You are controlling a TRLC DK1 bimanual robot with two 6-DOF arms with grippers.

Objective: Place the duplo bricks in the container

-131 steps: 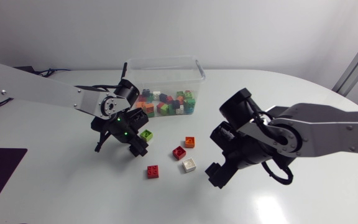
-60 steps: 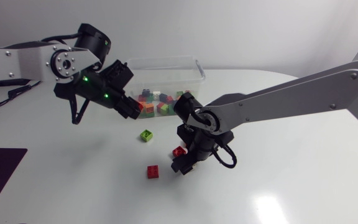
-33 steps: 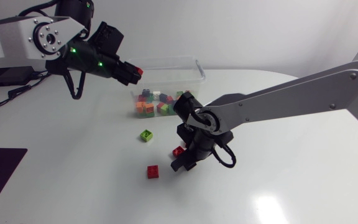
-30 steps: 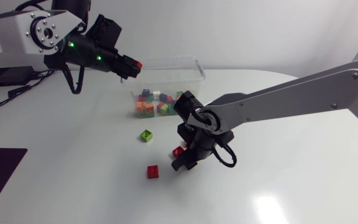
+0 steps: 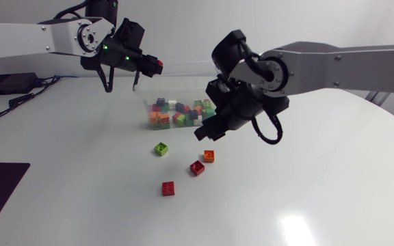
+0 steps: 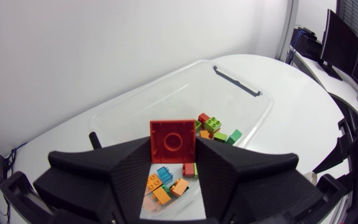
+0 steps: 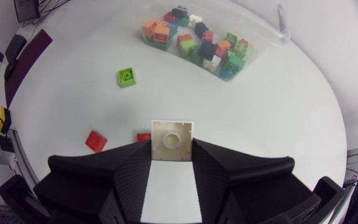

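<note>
- A red brick [image 6: 173, 140] is pinched flat between the fingers of the left gripper [image 6: 173, 150], one finger pressed to each side.
- The container [image 6: 244, 84] is seen straight below that brick, with a heap of mixed bricks [image 6: 211, 126] inside.
- From the head view, the left gripper [image 5: 154, 65] is held in the air at the container's [image 5: 183, 87] far left corner.
- A white brick [image 7: 172, 139] is clamped between the right gripper's [image 7: 172, 150] fingers, touched from both sides.
- The right gripper [image 5: 204, 130] is raised over the table [image 5: 320, 191], just beside the container's near wall.
- Four loose bricks are left on the table: a green brick [image 5: 161, 148], an orange brick [image 5: 208, 156], a second red brick [image 5: 197, 167] and a third red brick [image 5: 167, 188] nearest the front.
</note>
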